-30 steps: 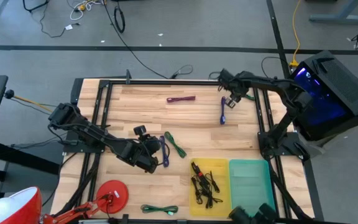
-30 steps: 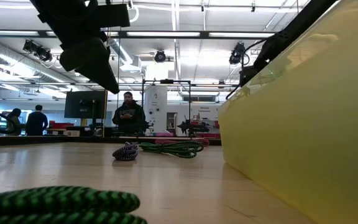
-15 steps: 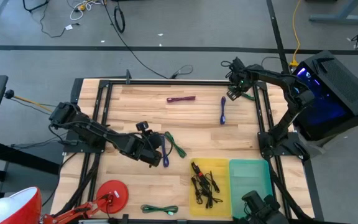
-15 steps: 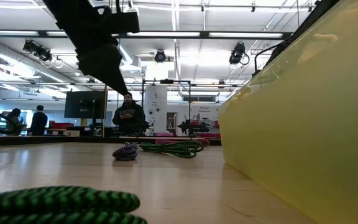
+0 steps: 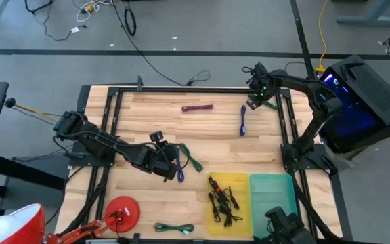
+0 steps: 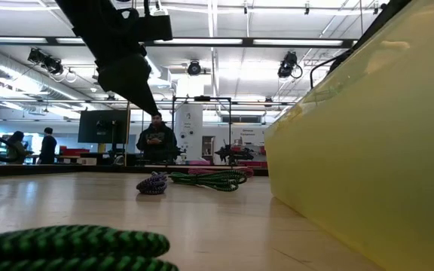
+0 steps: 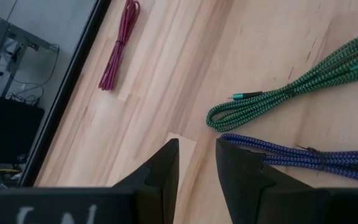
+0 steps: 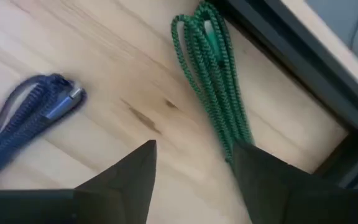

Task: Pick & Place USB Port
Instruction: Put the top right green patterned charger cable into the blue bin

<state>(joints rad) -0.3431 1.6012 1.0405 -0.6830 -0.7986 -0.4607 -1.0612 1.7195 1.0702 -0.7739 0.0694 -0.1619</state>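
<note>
Left of centre in the high view, the left gripper (image 5: 171, 164) hangs over the wooden table (image 5: 215, 135), fingers narrowly parted and holding nothing that can be seen; its wrist view shows bare wood in the gap between the two dark fingers (image 7: 166, 171). Just beside them, toward the lower right of that wrist frame, lies the blue cable (image 7: 309, 155), and past it the green cable (image 7: 278, 96); in the high view the same pair sits immediately right of the gripper, blue cable (image 5: 179, 163) nearer, green cable (image 5: 192, 158) beyond, both long axes running roughly top to bottom of the frame with a slight slant. Judgement: this arm is the nearer one to that pair, and a small shift to the right, with a turn and a move down, would bring the blue strand between the fingers, crossing its axis. Lower centre-right, the yellow bin (image 5: 246, 181) already holds several dark cables, with a teal bin (image 5: 272, 196) touching its right side. Upper right, the right gripper (image 5: 256, 95) hovers at the table's far edge, fingers about half open and empty; its wrist view shows a second green cable (image 8: 216, 74) lying lengthwise ahead, nearer one finger, and a second blue cable (image 8: 33, 121) off to the other side. A maroon cable (image 5: 197, 108) lies apart at upper centre.
</note>
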